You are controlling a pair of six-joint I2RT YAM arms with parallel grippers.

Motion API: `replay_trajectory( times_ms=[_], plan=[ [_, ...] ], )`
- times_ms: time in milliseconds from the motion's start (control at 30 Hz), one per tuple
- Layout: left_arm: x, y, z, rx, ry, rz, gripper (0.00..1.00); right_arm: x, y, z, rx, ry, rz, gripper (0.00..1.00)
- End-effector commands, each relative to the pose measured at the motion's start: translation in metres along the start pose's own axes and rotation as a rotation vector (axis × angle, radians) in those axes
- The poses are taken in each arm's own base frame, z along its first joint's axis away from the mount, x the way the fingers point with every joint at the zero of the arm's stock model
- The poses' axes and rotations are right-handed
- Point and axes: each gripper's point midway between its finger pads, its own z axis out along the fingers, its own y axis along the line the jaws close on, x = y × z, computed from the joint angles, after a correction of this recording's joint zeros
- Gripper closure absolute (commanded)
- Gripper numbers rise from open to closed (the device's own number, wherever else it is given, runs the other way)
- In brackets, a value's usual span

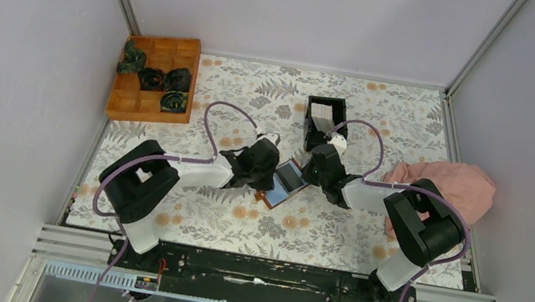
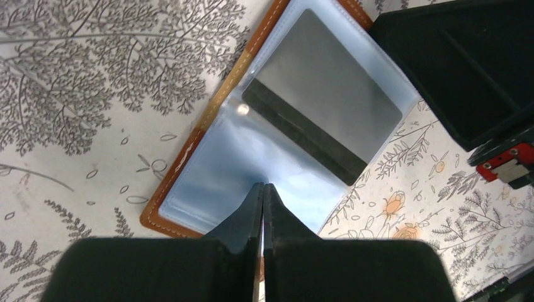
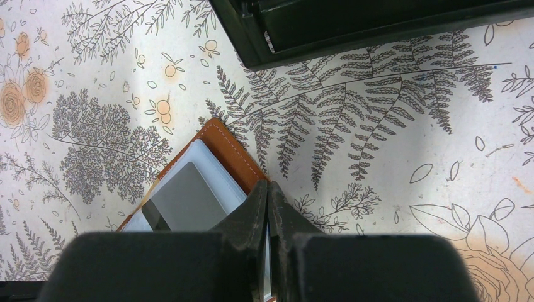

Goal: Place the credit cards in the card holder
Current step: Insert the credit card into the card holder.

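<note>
Closed tight, my left gripper (image 2: pixel 263 189) and right gripper (image 3: pixel 269 189) touch the card holder (image 2: pixel 217 167); it seems floppy and slick, so pinch its stitched rim.

The card holder (image 2: pixel 189 154) looks like smooth tan leather, with pale stitching along its edge. Inside it are clear plastic sleeves (image 2: pixel 220 176), glossy and catching a bright spot of light. The card (image 2: pixel 327 100) under the plastic is dull grey with a darker matt stripe. The left end effector (image 2: pixel 263 187) and the right end effector (image 3: pixel 267 187) are matt black plastic, slightly grainy. The counter (image 2: pixel 88 94) has a flat, matt printed covering. The box (image 3: pixel 378 31) is black plastic with a faint sheen. The tray (image 1: pixel 134 104) is bare orange wood, and the pink cloth (image 1: pixel 449 188) is soft and crumpled.
</note>
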Motion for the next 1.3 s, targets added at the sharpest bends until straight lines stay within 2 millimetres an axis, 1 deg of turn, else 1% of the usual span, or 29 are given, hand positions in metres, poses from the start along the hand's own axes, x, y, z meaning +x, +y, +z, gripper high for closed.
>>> replay_trajectory(
  times_ms=[0,167,433,767,1033,1267],
  plan=[
    [-0.005,0.000,0.010,-0.048,-0.024,0.081,1.00,0.058,-0.047,-0.003,0.141,0.195,-0.078,0.95],
    [-0.008,-0.005,0.016,-0.065,-0.034,0.111,1.00,0.058,-0.047,-0.003,0.140,0.195,-0.078,0.95],
    [-0.008,-0.012,0.026,-0.085,-0.054,0.125,1.00,0.059,-0.046,-0.002,0.133,0.201,-0.080,0.95],
    [-0.016,-0.023,0.031,-0.080,-0.098,0.113,1.00,0.062,-0.047,-0.003,0.131,0.205,-0.076,0.95],
    [-0.018,-0.026,0.036,-0.081,-0.104,0.110,1.00,0.065,-0.049,-0.005,0.127,0.212,-0.068,0.95],
    [-0.018,-0.025,0.041,-0.091,-0.105,0.120,1.00,0.069,-0.053,-0.009,0.131,0.214,-0.061,0.95]
  ],
)
